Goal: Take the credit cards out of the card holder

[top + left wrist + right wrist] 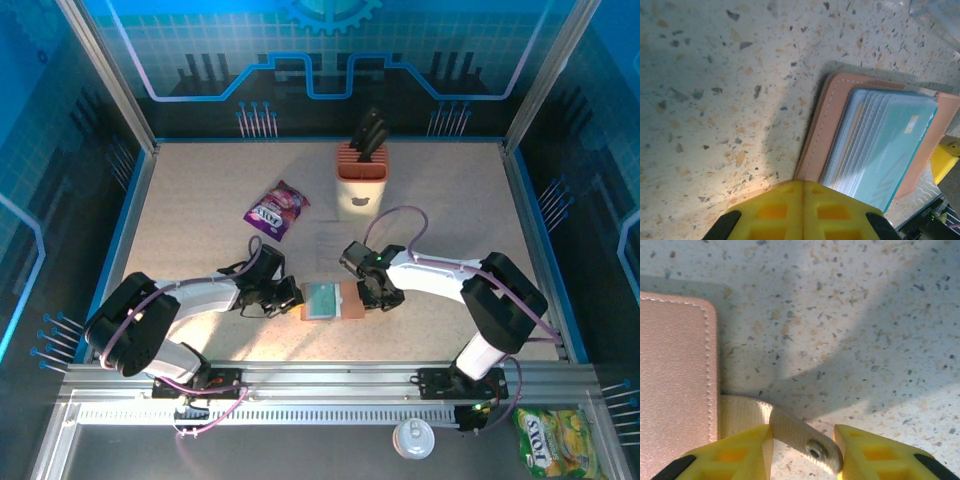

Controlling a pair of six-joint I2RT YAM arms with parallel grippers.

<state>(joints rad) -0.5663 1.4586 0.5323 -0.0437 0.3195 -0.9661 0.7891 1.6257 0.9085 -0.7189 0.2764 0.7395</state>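
In the top external view, the card holder lies open on the speckled table, near the front edge, between the 2 arms. The teal credit cards sit on its left half. The left gripper is at the holder's left edge and the right gripper is at its right edge. A clear plastic sleeve, a purple snack packet and a knife block lie farther back.

In the left wrist view, the left gripper has its yellow pads pressed together at the holder's near edge. Nothing is seen between them. The cards are fanned in their pocket.

In the right wrist view, the right gripper has its fingers apart, 1 on each side of the holder's closure strap. They do not pinch the strap yet.
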